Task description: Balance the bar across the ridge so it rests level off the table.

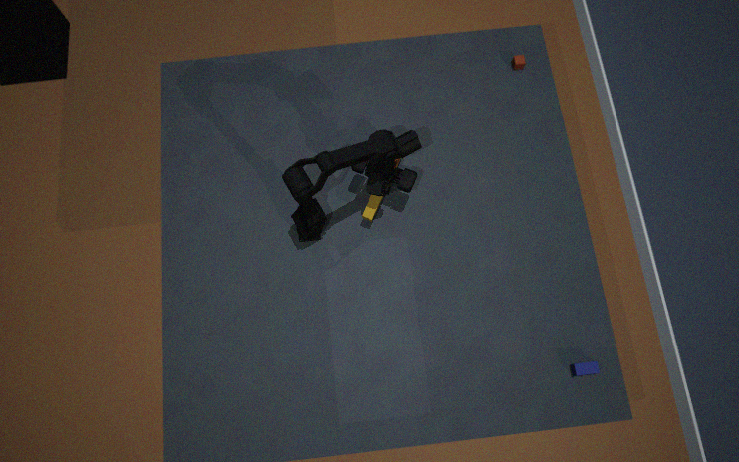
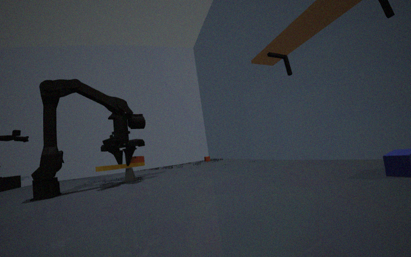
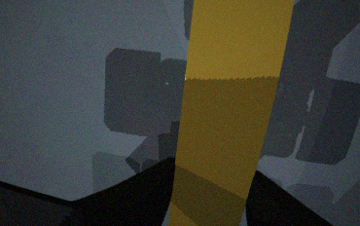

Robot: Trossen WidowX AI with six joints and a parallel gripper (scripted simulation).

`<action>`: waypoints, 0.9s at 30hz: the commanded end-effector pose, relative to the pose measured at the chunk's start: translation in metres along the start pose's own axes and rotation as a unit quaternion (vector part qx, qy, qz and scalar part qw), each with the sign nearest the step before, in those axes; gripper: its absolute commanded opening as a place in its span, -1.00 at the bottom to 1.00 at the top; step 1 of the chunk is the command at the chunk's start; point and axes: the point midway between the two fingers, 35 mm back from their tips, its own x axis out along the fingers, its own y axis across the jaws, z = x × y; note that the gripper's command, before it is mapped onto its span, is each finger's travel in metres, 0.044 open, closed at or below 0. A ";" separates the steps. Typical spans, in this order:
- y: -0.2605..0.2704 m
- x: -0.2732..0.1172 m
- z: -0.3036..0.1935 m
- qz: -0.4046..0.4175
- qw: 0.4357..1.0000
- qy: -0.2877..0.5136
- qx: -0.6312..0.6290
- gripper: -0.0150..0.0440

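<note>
- Work surface, grey-blue (image 1: 490, 217) (image 2: 242, 212) (image 3: 49, 122): extends under the arm and parts; a brown border (image 1: 109, 299) surrounds it in the top view. Lighting is dim.
- Robot arm (image 1: 349, 154) (image 2: 50, 121): arched, with the wrist pointing down over the work point. In the top view it hides the ridge.
- Shelf board (image 2: 303, 27): mounted high on the wall, well apart from the arm; no obstruction.
- Gripper (image 1: 379, 182) (image 2: 124, 164) (image 3: 211, 172): closed on the yellow bar, one finger at each side.
- Yellow bar (image 1: 372, 208) (image 2: 108, 168) (image 3: 229, 112): located at the ridge top, both ends off the surface. It slopes in the exterior view; perspective may account for this, so level cannot be confirmed.
- Blue block (image 1: 586, 368) (image 2: 398, 163): well apart; leave in place.
- Ridge (image 2: 129, 175): grey, tapered, directly beneath the bar. Full contact or a slight gap cannot be determined.
- Red block (image 1: 397, 162) (image 2: 138, 159): at one end of the bar, apparently on top. Its weight probably shifts the balance point toward that end.
- Red cube (image 1: 518, 62) (image 2: 206, 158): far off; no interference.
- Step in hand, as judged: final seating. Next, confirm contact and balance, open the fingers evenly, then retract straight up. Uneven release could tip the bar.
</note>
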 end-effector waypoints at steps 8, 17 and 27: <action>-0.001 0.003 0.000 -0.002 1.000 0.001 0.003 -0.49; -0.001 0.003 0.000 -0.002 1.000 0.001 0.003 -0.49; -0.001 0.004 0.000 -0.002 1.000 0.001 0.003 -0.49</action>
